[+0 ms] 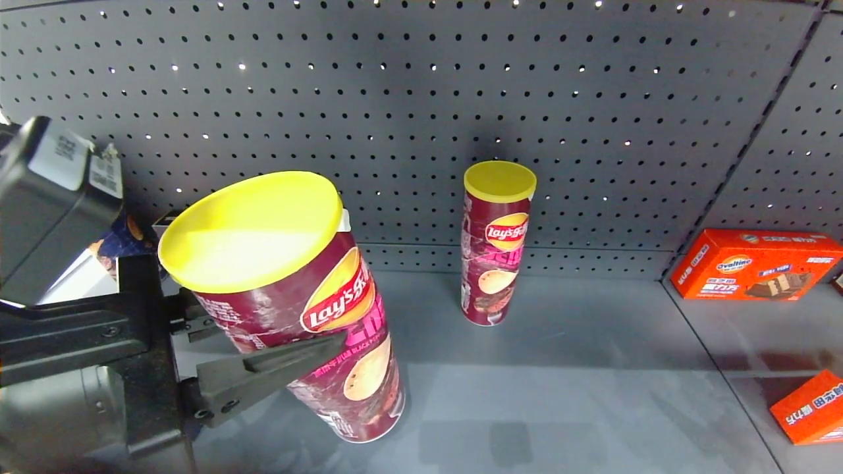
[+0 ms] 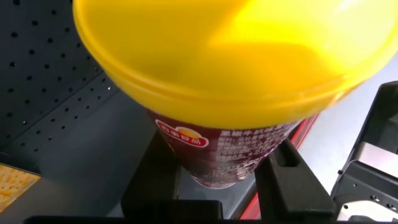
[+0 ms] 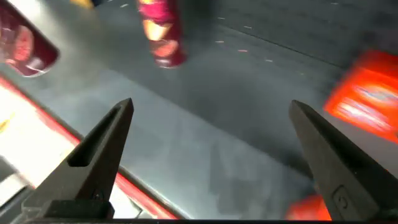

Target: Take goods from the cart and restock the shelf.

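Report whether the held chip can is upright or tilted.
Tilted: the chip can in the left gripper has its lid left of its base.

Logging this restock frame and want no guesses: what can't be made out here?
- Held chip can: whether its base touches the shelf; head view, the can's own body hides the contact.
- Left gripper: far finger, head view, hidden behind the can.
- Dark package: head view, mostly behind the left arm.
- Lower orange box: head view, cut off by the edge.
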Tool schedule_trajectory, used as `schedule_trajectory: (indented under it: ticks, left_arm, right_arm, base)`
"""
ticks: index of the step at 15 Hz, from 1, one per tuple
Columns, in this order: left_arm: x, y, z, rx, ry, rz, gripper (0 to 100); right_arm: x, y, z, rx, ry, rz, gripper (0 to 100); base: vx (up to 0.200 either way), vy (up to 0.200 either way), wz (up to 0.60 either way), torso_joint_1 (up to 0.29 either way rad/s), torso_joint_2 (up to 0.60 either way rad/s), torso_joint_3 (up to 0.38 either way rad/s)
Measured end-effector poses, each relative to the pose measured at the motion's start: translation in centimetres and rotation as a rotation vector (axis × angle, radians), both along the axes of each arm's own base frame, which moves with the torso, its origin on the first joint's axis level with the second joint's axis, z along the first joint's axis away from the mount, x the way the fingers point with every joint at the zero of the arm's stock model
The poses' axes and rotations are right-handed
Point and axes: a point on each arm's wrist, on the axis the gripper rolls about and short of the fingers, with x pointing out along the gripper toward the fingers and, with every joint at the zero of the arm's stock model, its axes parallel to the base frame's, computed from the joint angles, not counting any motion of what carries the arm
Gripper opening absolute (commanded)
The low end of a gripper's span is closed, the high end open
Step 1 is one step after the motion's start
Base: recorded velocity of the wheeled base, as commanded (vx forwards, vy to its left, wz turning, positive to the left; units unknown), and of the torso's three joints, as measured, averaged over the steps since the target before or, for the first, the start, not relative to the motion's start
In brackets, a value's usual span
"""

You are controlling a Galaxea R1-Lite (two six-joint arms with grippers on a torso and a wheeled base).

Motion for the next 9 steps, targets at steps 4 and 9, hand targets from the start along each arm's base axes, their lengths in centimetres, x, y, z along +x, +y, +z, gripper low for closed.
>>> schedule_trajectory:
  ticks: [4, 9]
  left_arm:
    - [0.0, 0.0, -0.1, 0.000, 0.001, -0.001, 0]
    - [-0.1, 0.1, -0.9, 0.006, 0.033, 0.001, 0]
  right_arm:
    - [5.3, 3.3, 2.1, 0.026, -0.039, 0.198, 100]
    - [10.4, 6.4, 1.3, 0.043, -0.019, 0.371, 100]
  base:
    - [0.000, 0.000, 0.00, 0.000, 0.00, 0.000]
    - [0.000, 0.000, 0.00, 0.000, 0.00, 0.000]
